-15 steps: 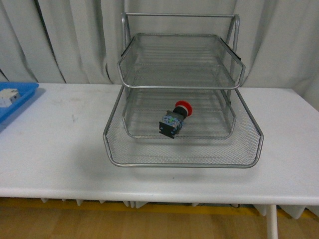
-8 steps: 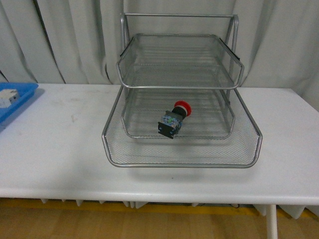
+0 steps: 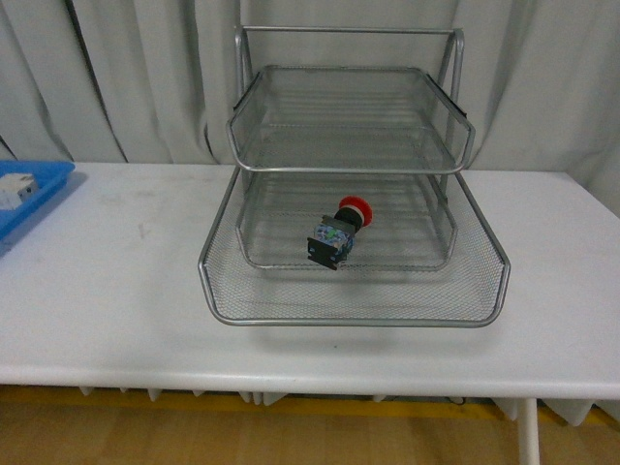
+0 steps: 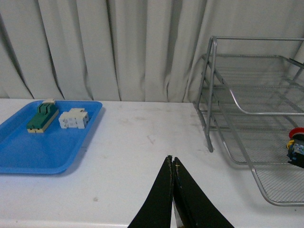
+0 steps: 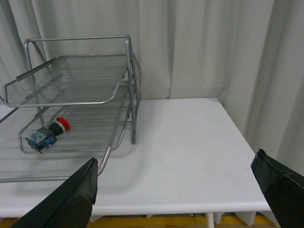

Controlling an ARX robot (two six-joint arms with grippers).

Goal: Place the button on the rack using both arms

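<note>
Button (image 3: 341,231): on bottom tier of rack (image 3: 349,318), well apart from your hands.
Left hand (image 4: 172,164): clenched, empty.
Right hand (image 5: 175,158): released, wide.

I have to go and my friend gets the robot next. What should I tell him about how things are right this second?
Left gripper: shut, holding nothing.
Right gripper: open wide, holding nothing.
Both are clear of the rack.
Button: lying on its side inside the rack, below the top tier, with nothing touching it.
Done: the button looks placed.
Left: probably nothing more than parking the arms.
</note>
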